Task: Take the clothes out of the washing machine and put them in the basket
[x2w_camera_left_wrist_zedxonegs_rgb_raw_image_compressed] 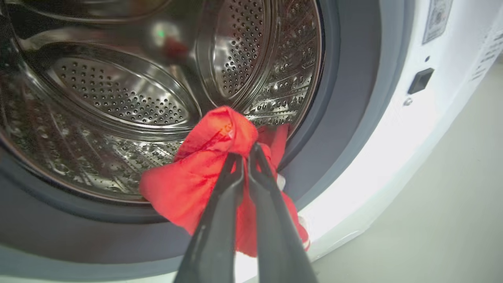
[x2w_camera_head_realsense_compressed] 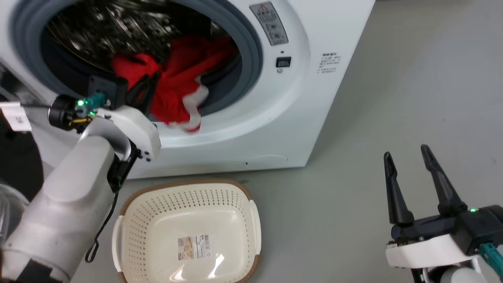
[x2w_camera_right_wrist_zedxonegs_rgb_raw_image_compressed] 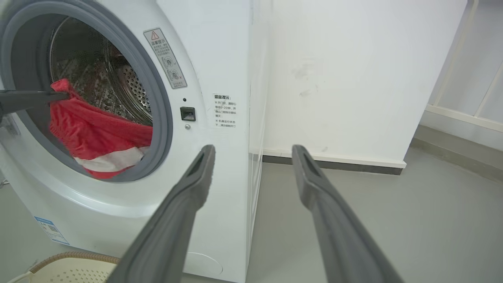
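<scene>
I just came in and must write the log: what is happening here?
The robot's left gripper is shut on a bright red soft garment with white trim, hanging over the grey porthole rim of the large white washing machine. The cream-white perforated plastic basket on the floor below holds no clothes yet. The right gripper is open and holds nothing.

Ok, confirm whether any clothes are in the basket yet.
No: the laundry basket holds just its paper label; the red clothes hang at the washer's porthole.
</scene>
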Tool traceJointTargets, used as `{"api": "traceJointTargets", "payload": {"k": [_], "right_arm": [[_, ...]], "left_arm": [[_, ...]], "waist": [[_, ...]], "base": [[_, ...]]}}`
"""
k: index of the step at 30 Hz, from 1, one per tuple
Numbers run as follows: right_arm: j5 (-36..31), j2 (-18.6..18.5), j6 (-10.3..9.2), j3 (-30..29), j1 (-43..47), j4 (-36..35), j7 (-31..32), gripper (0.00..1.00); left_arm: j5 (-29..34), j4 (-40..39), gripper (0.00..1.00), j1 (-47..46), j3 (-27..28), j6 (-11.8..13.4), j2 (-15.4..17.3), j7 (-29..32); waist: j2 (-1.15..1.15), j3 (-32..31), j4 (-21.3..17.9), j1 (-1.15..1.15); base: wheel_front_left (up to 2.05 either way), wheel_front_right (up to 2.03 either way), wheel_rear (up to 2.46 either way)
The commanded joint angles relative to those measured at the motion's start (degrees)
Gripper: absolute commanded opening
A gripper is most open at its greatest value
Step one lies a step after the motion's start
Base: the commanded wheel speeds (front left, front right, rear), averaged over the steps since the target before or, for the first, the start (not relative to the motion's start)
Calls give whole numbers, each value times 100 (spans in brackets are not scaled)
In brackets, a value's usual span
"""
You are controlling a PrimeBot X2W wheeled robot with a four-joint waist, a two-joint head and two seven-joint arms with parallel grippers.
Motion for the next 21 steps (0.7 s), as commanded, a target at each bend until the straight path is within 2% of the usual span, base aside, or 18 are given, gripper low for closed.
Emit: {"api": "traceJointTargets", "payload": {"k": [1,8,21], "right_arm": [[-17,1,-4,13,113,21,-14,100],[-53,2,-4,55,447,82,-14,100],[-88,2,-4,73,783,170,-14,100]], "left_arm": [[28,-210,0,202,40,86,53,-37],[106,-1746,0,1017,115,523,431,-40],[276,-4685,0,1791,173,1416,1297,681]], "waist": [[0,-311,144,1],[0,-801,266,1],[0,-1343,467,1]], "base": [[0,0,0],[0,0,0],[0,0,0]]}}
